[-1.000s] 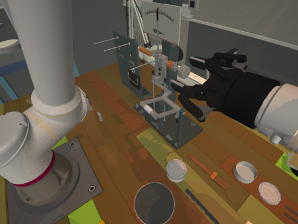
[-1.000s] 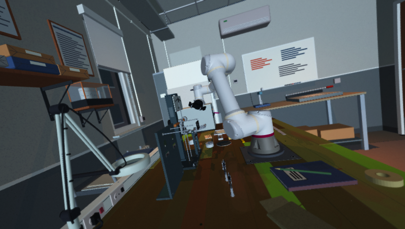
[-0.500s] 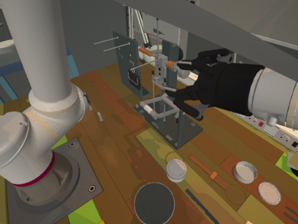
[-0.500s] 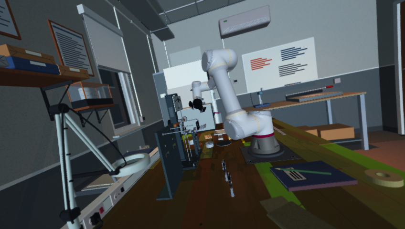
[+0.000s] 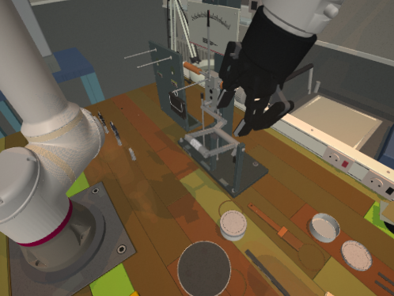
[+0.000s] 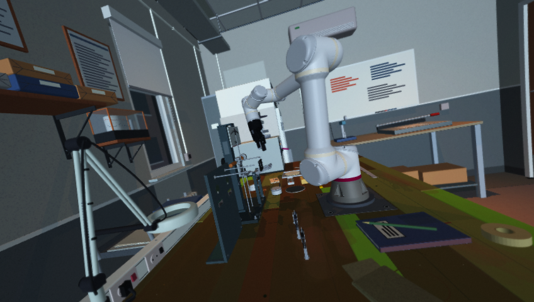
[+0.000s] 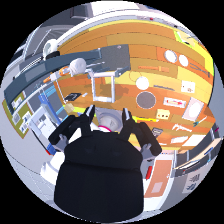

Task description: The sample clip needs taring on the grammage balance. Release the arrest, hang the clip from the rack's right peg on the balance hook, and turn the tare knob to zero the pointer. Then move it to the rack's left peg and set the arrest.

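The tare knob (image 7: 78,65), a white ribbed disc on the balance's front, is hidden behind my gripper in the side camera. The balance (image 5: 215,130) stands on a dark base plate at mid-bench, with its scale card and upright pointer (image 5: 208,27) behind and a grey bent-wire frame hanging in front. The rack (image 5: 171,85) is a dark upright plate left of the balance with two thin pegs sticking out. A small tan clip (image 7: 68,107) hangs on a thin wire near the rack. My gripper (image 5: 231,114) is open and empty, fingers pointing down just right of the balance's upper mechanism.
My own arm's base (image 5: 47,221) fills the near left of the bench. Round dishes and discs (image 5: 233,224) and a strip (image 5: 277,229) lie in front of the balance. A white power strip (image 5: 356,164) runs along the bench's right edge. A magnifier lamp (image 6: 172,215) stands behind the rack.
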### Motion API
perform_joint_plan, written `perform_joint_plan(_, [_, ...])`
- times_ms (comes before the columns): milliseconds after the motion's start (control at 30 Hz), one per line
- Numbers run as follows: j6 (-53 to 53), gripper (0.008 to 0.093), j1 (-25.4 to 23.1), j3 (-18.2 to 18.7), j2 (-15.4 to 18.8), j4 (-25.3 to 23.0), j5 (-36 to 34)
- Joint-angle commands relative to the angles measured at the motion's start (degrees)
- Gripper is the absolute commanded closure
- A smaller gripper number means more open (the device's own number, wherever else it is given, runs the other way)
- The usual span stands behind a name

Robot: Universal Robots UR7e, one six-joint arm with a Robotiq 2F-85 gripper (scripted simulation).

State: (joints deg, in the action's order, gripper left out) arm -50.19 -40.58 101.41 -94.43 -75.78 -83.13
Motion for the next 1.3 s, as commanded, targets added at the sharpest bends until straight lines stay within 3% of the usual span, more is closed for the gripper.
perform_joint_plan(0, [0.62,0.0374,-0.54,0.67,-1.16,-2.15,-0.85])
perform_joint_plan(167, [3.50,0.0374,-3.15,3.82,-6.54,-12.00,-4.78])
perform_joint_plan(333, [4.79,0.0374,-4.31,5.23,-8.93,-16.44,-6.54])
perform_joint_plan(1267, [5.03,0.0374,-4.57,5.49,-9.47,-17.27,-6.86])
